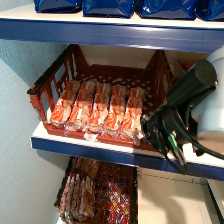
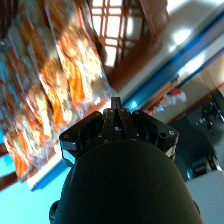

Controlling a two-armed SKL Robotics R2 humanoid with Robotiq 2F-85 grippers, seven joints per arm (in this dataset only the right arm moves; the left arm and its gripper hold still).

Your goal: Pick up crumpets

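Several crumpets packs (image 1: 95, 107) lie side by side in a red-brown crate (image 1: 50, 75) on the middle shelf, each long and clear with an orange-red and white label. My right gripper (image 1: 146, 125) hangs at the crate's front right corner, just beside the rightmost pack (image 1: 131, 117). In the right wrist view the gripper (image 2: 116, 106) is shut with nothing between its fingers, pointing toward the crumpets (image 2: 55, 95) and the crate wall (image 2: 145, 45). A short gap separates the fingertips from the nearest pack.
Dark blue bags (image 1: 107, 7) line the upper shelf. The blue shelf edge (image 1: 90, 147) runs below the crate. On the lower shelf stands another crate with clear-wrapped brown baked goods at its left. A pale wall closes the left side.
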